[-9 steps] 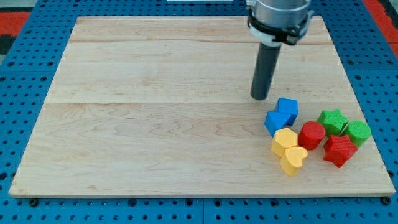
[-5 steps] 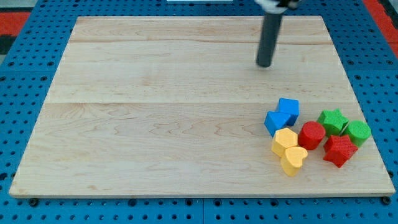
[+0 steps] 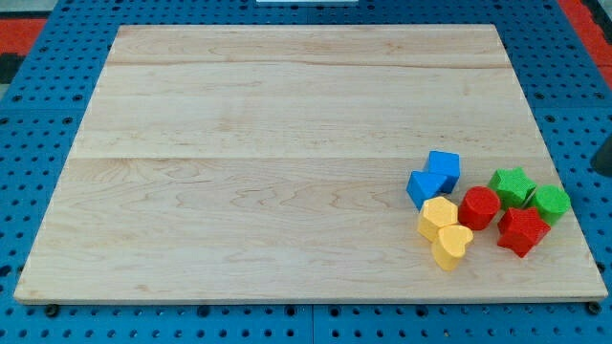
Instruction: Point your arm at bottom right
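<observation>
Camera view. Wooden board (image 3: pixel 287 143) on a blue pegboard (image 3: pixel 38 124). Eight blocks clustered near the board's bottom-right corner:
- blue cube (image 3: pixel 443 168) at the view's top of the group, touching a second blue block (image 3: pixel 424 186), shape unclear
- yellow block (image 3: pixel 439 216) with a yellow heart (image 3: pixel 451 245) just below it, touching
- red cylinder (image 3: pixel 479 206) beside the yellows
- red block (image 3: pixel 521 230), angular, nearest the corner
- green star (image 3: pixel 512 184) and green block (image 3: pixel 551 203) at the view's right

A dark sliver (image 3: pixel 604 155) shows at the right edge; it is the rod. My tip shows only in part. No jaws fitted, so no state to tell
</observation>
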Action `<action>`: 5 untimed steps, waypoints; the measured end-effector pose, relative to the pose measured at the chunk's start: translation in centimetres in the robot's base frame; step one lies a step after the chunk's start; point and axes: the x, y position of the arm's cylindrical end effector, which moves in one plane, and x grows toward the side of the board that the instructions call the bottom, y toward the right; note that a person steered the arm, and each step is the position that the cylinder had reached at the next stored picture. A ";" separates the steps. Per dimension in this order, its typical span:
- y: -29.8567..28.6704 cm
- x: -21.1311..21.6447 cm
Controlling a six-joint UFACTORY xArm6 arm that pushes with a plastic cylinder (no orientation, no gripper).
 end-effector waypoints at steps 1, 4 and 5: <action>0.0 3.9; -2.6 12.2; -6.0 10.9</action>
